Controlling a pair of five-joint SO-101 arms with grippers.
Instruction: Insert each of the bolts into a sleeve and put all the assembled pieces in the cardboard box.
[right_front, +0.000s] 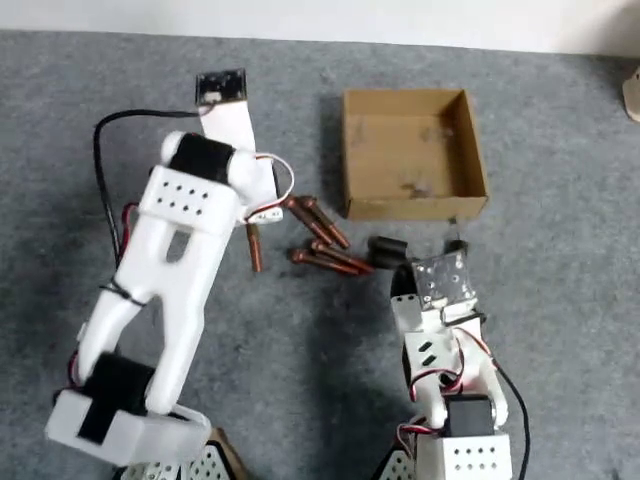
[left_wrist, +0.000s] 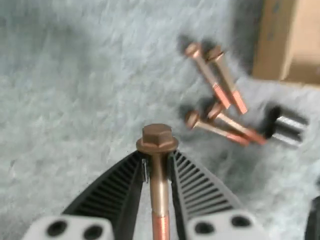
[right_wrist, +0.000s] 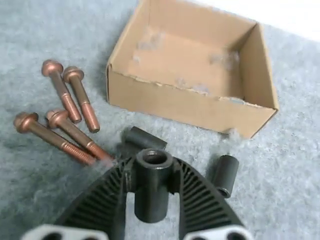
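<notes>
The left jaws are closing on a copper-coloured bolt (left_wrist: 157, 141), gripping it by the shank just under its flanged hex head. The head is sticking out past the jaw tips, and the rest of the shank is running back between the two ribbed faces toward the wrist, with the threaded end showing at the rear.

The right jaws are pinching a black sleeve (right_wrist: 151, 192) from both sides. It is lying lengthwise between them, and its open bore is poking out beyond the tips.

Four loose bolts (right_wrist: 83, 102) are lying on the grey worktop (right_front: 560, 150) between the two arms, two side by side and two angled together, near the front wall of the cardboard box (right_wrist: 175, 105). In the high view the held bolt is sitting just beside this cluster, on the side away from the box.

One loose sleeve (right_wrist: 144, 140) is resting just beyond the right jaws' tips, close to the threaded ends of the nearer bolts. A second loose sleeve (right_wrist: 226, 175) is lying beside the right jaws, near a front corner of the box. The box is standing open-topped.
</notes>
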